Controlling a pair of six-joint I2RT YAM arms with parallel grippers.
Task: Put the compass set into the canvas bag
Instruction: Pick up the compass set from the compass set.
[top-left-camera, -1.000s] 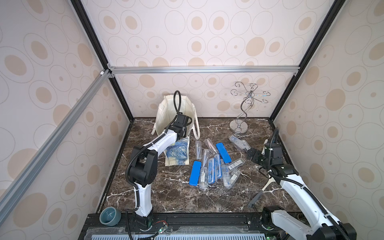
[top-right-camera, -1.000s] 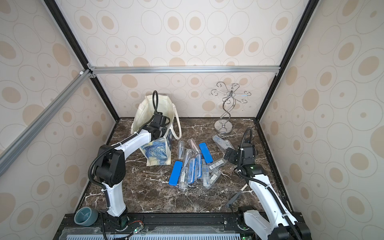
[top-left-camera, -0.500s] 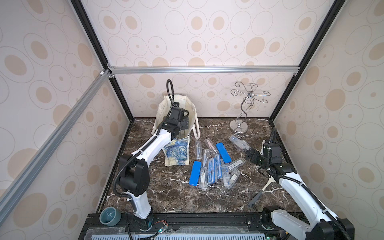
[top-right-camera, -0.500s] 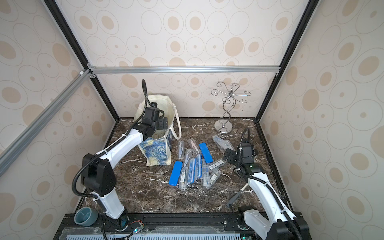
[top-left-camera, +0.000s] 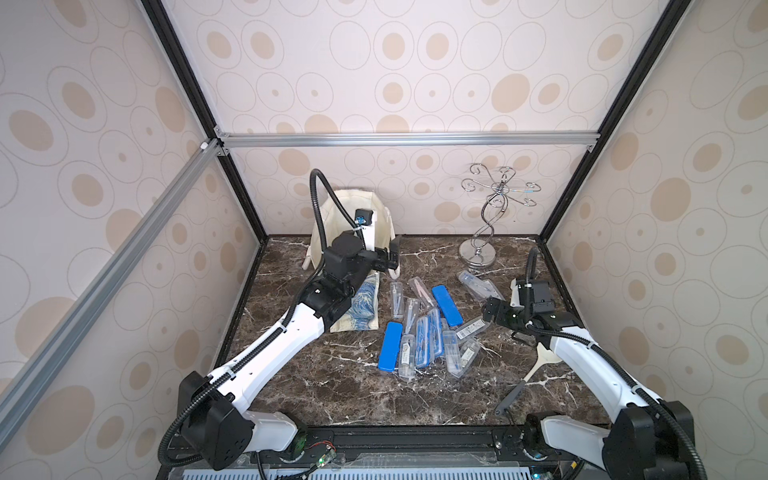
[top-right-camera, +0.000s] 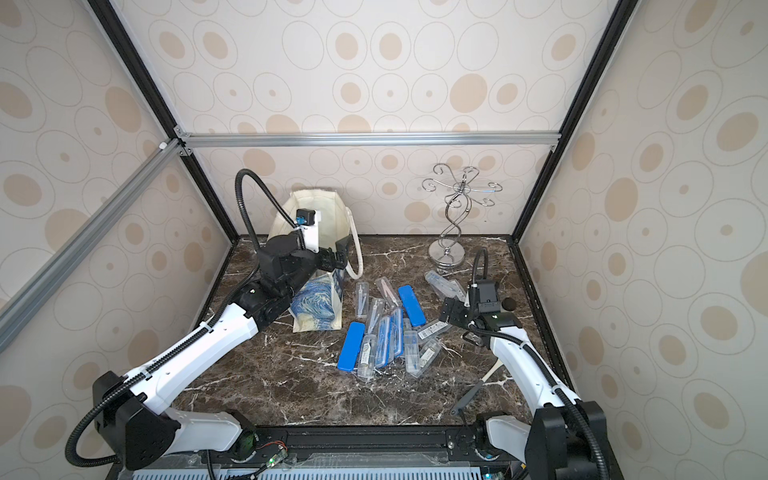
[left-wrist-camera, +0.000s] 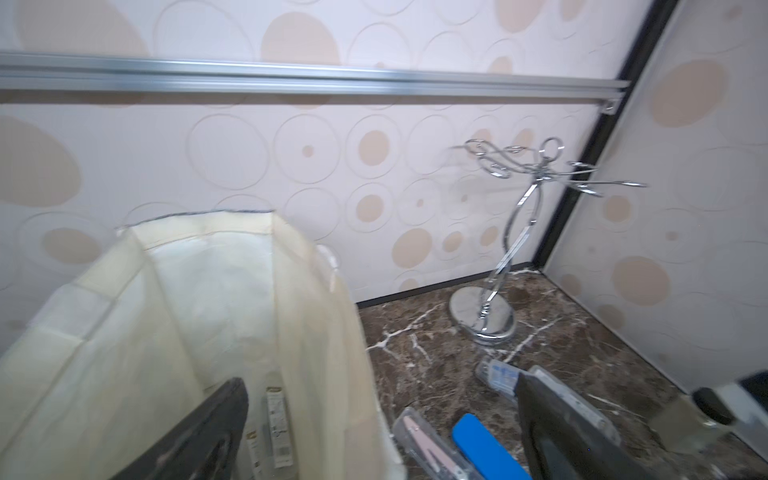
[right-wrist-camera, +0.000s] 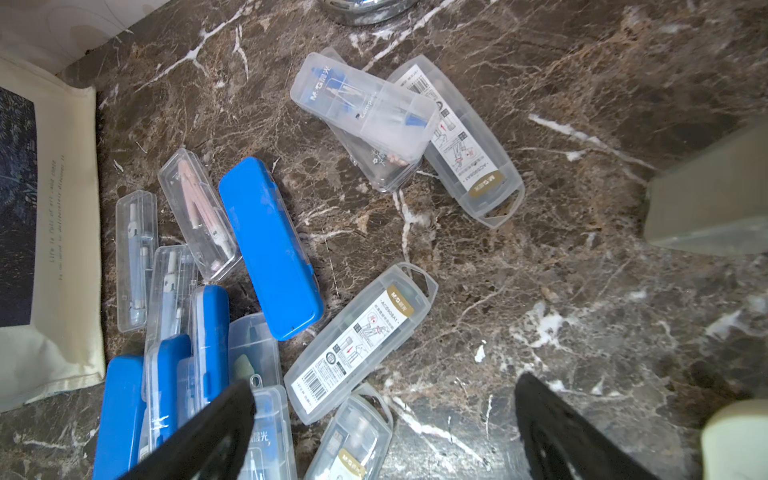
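The canvas bag (top-left-camera: 367, 300) slumps at the back left, its mouth open and its blue swirl print facing forward; it shows in both top views (top-right-camera: 316, 308). My left gripper (top-left-camera: 389, 258) hangs open and empty at the right rim of the mouth. In the left wrist view one finger (left-wrist-camera: 208, 436) is over the cream inside (left-wrist-camera: 199, 316), the other over the table. A clear compass set (left-wrist-camera: 276, 422) lies inside the bag. Several more compass sets (top-left-camera: 419, 328), clear and blue, lie mid-table. My right gripper (top-left-camera: 496, 312) is open above their right side (right-wrist-camera: 361, 336).
A silver wire stand (top-left-camera: 478, 254) rises at the back right. A white spatula with a grey handle (top-left-camera: 536, 366) lies under my right arm near the front. The stall's walls close in the marble table (top-left-camera: 332, 390) on three sides.
My left gripper has opened and moved from over the bag's mouth to its right rim, and it has risen higher. The right arm has hardly moved.
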